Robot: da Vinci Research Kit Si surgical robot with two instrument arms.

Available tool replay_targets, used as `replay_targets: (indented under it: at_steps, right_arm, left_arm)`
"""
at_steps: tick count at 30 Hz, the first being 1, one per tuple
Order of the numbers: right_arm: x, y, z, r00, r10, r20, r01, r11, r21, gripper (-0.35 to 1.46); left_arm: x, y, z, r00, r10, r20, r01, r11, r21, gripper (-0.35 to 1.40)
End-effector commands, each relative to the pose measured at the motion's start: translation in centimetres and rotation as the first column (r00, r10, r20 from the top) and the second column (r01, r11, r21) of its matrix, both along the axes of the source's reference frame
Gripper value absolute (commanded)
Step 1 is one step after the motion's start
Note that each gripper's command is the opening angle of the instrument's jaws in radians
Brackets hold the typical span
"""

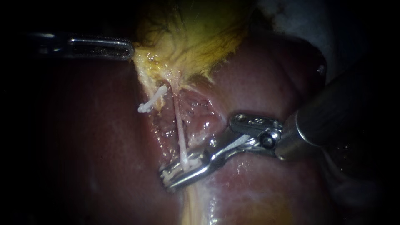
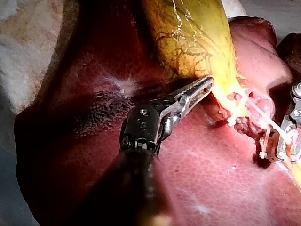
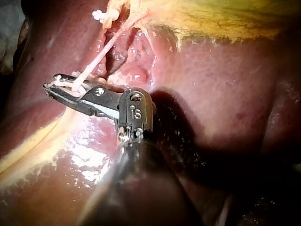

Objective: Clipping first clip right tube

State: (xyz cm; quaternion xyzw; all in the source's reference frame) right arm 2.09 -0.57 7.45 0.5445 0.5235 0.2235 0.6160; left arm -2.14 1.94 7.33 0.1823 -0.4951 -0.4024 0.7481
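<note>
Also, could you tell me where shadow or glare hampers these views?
Endoscope view: light pools centrally; the left instrument sits in darkness. Right wrist view: the right instrument, jaws partly open around the clip, shadows the liver; glare on wet liver beside it.

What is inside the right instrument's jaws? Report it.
The right instrument holds a white clip with the right tube crossing it. The jaws cover how far the clip wraps the tube.

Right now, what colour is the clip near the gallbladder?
White. The clip near the gallbladder shows best in the endoscope view.
</note>
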Motion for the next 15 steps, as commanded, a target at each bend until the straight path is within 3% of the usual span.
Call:
replay_targets:
  at_steps: [1, 5, 15]
  right_arm:
    - [0.0, 0.01, -0.03, 0.9992, -0.018, 0.035, 0.017, 0.999, 0.032, -0.35]
    - [0.01, 0.01, -0.03, 0.9949, -0.043, 0.091, 0.043, 0.999, 0.008, -0.35]
    - [0.0, 0.02, -0.01, 0.9947, -0.044, 0.093, 0.044, 0.999, 0.007, -0.35]
  left_arm:
    - [0.0, 0.0, 0.0, 1.0, 0.0, 0.0, 0.0, 1.0, 0.0, -0.35]
    - [0.0, 0.0, 0.0, 1.0, 0.0, 0.0, 0.0, 1.0, 0.0, -0.35]
    - [0.0, 0.0, 0.0, 1.0, 0.0, 0.0, 0.0, 1.0, 0.0, -0.35]
